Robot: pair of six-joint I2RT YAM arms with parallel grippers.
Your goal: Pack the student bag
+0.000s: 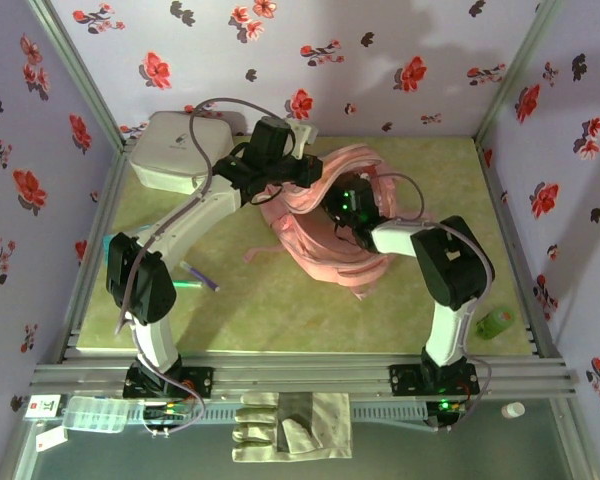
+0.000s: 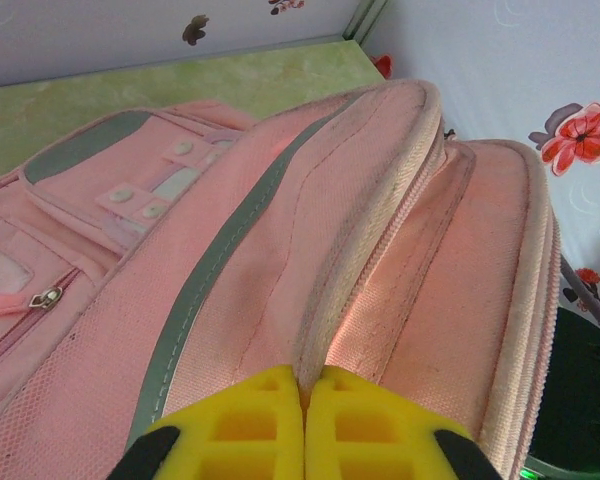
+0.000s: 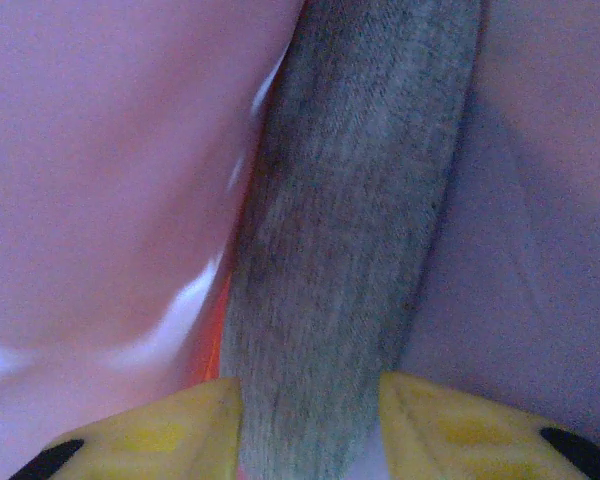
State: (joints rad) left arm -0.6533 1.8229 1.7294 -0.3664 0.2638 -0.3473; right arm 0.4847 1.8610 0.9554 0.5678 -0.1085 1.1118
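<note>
Top external view: two thin pens (image 1: 198, 277), one green, one purple, lie on the green worktop (image 1: 280, 315) toward its left edge. Beyond, at mid-worktop, sits the large soft pink fabric student bag (image 1: 315, 250). The left claw (image 2: 302, 405) is pinched tight on a piped pink seam of it. The right claw (image 3: 310, 420) stands part-open among pink fabric, a grey fuzzy strip (image 3: 350, 200) filling its gap; whether it squeezes, I cannot tell. A white-grey rounded zip case (image 1: 175, 150) lies in the far left corner.
</note>
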